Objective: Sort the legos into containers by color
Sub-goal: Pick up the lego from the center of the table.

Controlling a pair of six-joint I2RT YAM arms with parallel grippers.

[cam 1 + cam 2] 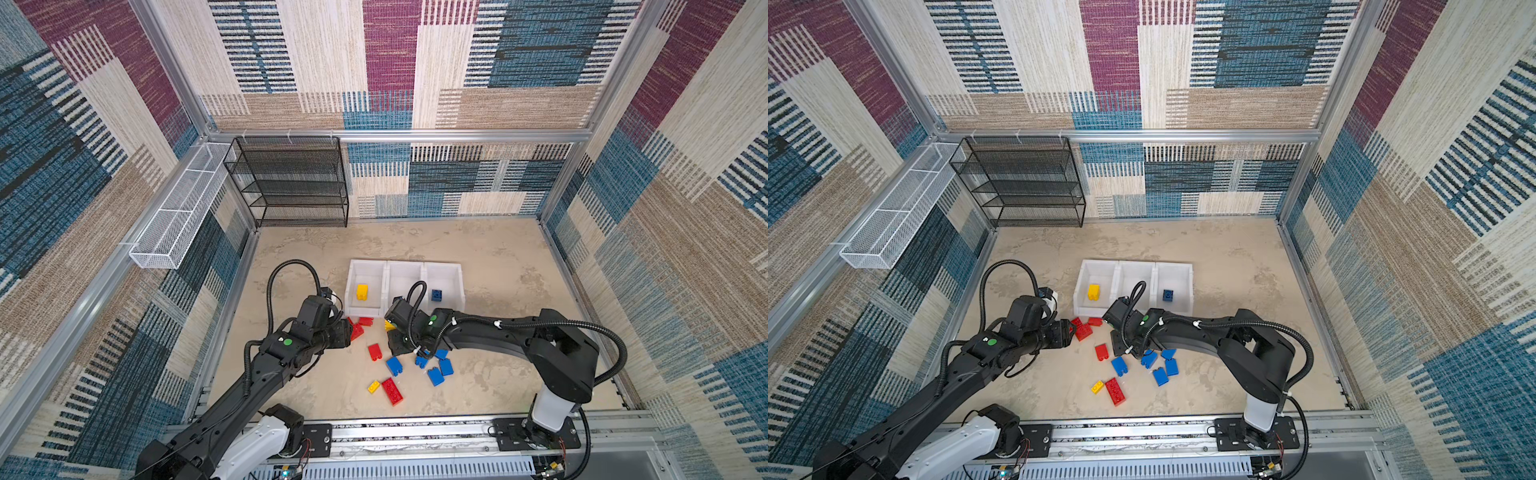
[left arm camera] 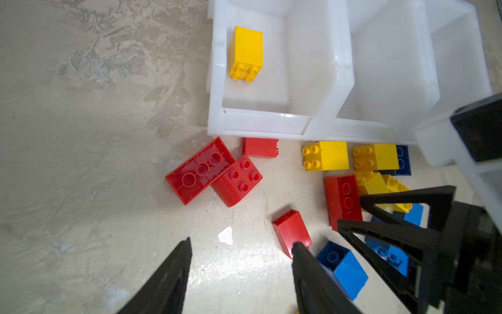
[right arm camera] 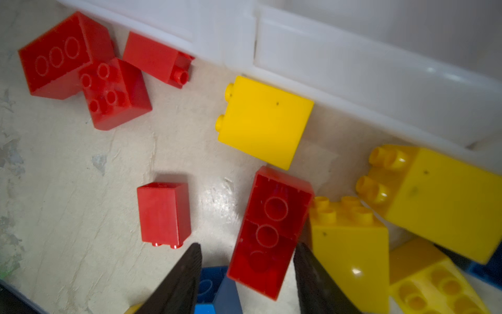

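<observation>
left gripper (image 2: 241, 243) half open, empty. right gripper (image 3: 248, 246) half open astride a red brick (image 3: 271, 217), not clamping it. legos (image 1: 393, 365) lie before the bins (image 1: 385, 282); a yellow brick (image 1: 362, 291) and a blue brick (image 1: 436, 295) sit inside.

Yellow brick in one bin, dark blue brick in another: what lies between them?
The middle bin lies between them, with no brick visible in it; the right arm covers its front edge. Both top views show this.
</observation>
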